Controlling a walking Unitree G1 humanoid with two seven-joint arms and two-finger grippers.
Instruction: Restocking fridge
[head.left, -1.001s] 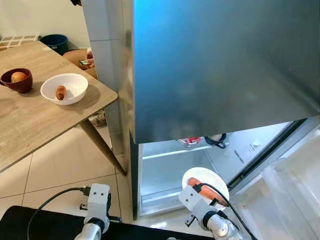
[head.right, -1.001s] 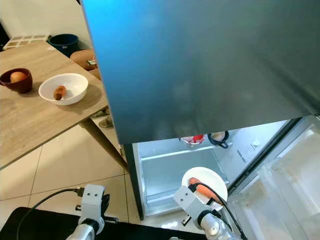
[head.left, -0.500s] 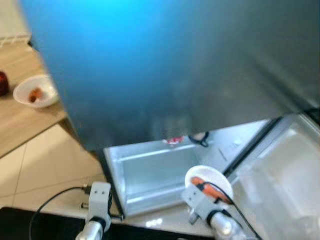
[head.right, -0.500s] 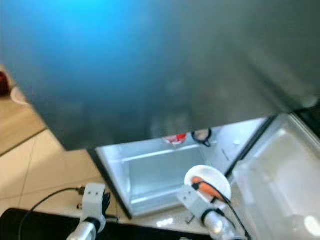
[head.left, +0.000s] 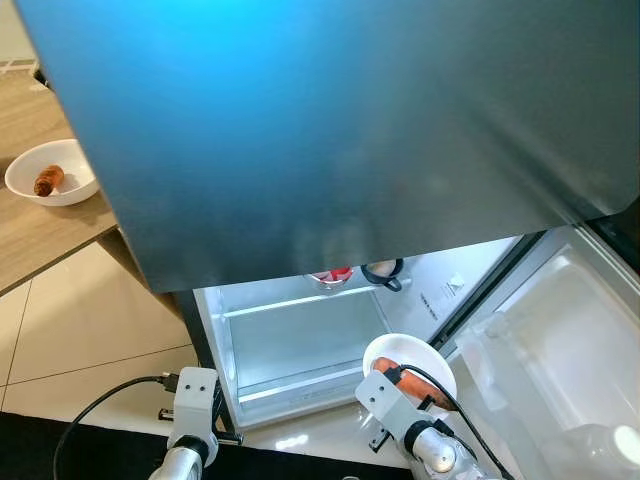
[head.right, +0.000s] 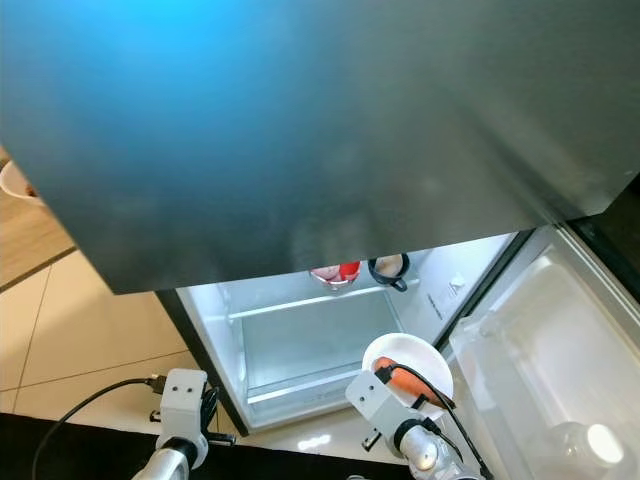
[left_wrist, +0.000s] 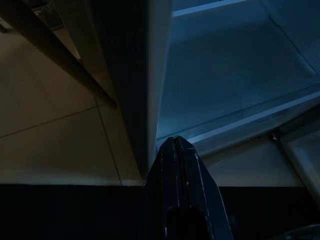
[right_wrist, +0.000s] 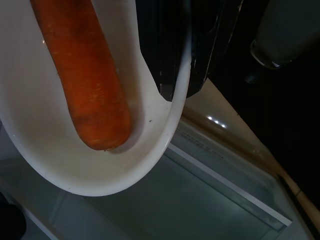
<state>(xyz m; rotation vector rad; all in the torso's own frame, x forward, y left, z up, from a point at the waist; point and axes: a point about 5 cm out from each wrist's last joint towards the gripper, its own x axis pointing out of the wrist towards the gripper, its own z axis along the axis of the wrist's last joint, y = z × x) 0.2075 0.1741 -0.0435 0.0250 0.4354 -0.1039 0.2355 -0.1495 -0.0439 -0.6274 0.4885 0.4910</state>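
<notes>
Nearest to us, the left hand (left_wrist: 176, 150) hangs idle with its fingers pressed together, low by the fridge's outer wall. Our right hand (right_wrist: 175, 85) pinches the rim of the bowl (head.left: 425, 358), one finger inside and one outside; the carrot (head.left: 392, 366) lies in the bowl. We hold the bowl just before the lit lower compartment, above the drawer (head.left: 300, 345). Farther in, a red item (head.right: 340, 271) and a cup (head.right: 386, 267) stand at the back of the shelf. Compared with a second ago, our view has swung right: the surface (head.left: 30, 225) with the second bowl (head.left: 45, 172) now sits at the left margin, and the open door (head.left: 560, 340) shows more fully. We judge the approach complete; placement of the bowl inside remains.
</notes>
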